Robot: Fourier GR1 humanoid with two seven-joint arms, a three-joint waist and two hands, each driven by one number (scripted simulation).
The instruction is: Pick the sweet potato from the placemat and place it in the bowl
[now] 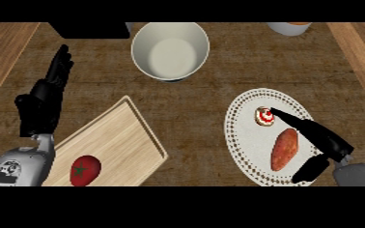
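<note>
**Sweet potato on the placemat, our right hand beside it**

Nearest us at lower left, a tomato [85, 170] lies on the wooden tray [125, 125]. Above it, at the frame's left edge, our left hand [44, 101] rests with fingers straight and released, pointing up. At lower right we see the sweet potato [284, 149] lying on the white placemat [246, 125], with a small red-and-white item [265, 116] just above it. Our right hand [324, 145] sits just right of the sweet potato, fingers extended toward that small item, thumb low, grasping nothing. Top centre stands the white bowl [170, 51], well apart from the placemat, on the wooden counter [214, 87].
</note>
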